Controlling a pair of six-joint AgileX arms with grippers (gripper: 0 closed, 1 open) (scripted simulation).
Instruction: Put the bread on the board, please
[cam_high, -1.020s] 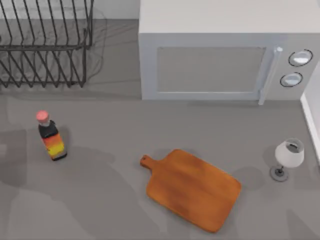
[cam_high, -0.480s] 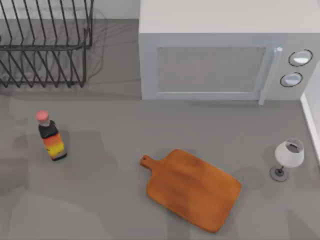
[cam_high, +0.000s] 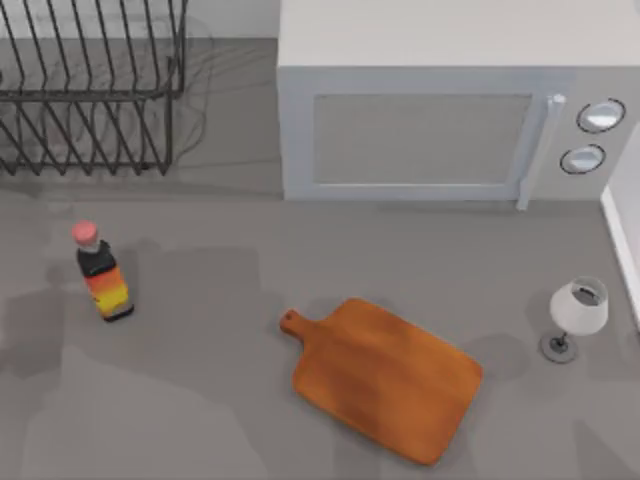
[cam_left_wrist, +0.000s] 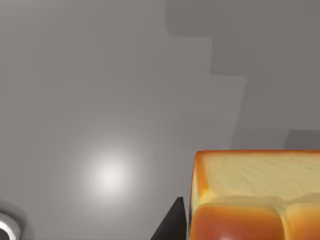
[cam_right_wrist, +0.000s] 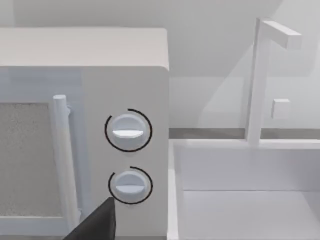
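I'm looking down the left wrist camera, and the small golden-brown loaf chunk of bread (cam_left_wrist: 255, 195), with a pale yellow cut face, is sitting right up against the dark tip of my left gripper (cam_left_wrist: 172, 227), over the bare grey table (cam_high: 200, 400). I cannot tell whether that pincer is clamped on it or just alongside, nor whether the bread is resting or lifted.

I'm judging it light, soft and springy, with a crust that dents easily. So I'm wanting a gentle hold across its two crusty sides, low on the body, not on the crumbly cut face.

Moving out, the flat orange-brown wooden cutting board (cam_high: 385, 380) with the knob handle is lying near, right of centre and skewed, with its top bare. That is giving me a wide landing spot.

The dark bottle with the orange-yellow label and pink cap (cam_high: 102, 275) is standing upright at the left, well apart from the board. It looks tippy if my left arm is sweeping low past it. The white wine glass (cam_high: 577, 315) is standing at the right, near the board's far corner, and looks fragile.

Farther back are the grey microwave (cam_high: 430, 130) and the black wire dish rack (cam_high: 90, 90), both clear of the route.

My right gripper (cam_right_wrist: 95, 225) is idling, facing the microwave's knobs (cam_right_wrist: 128, 131) and a white sink (cam_right_wrist: 240, 200); I cannot tell its state.
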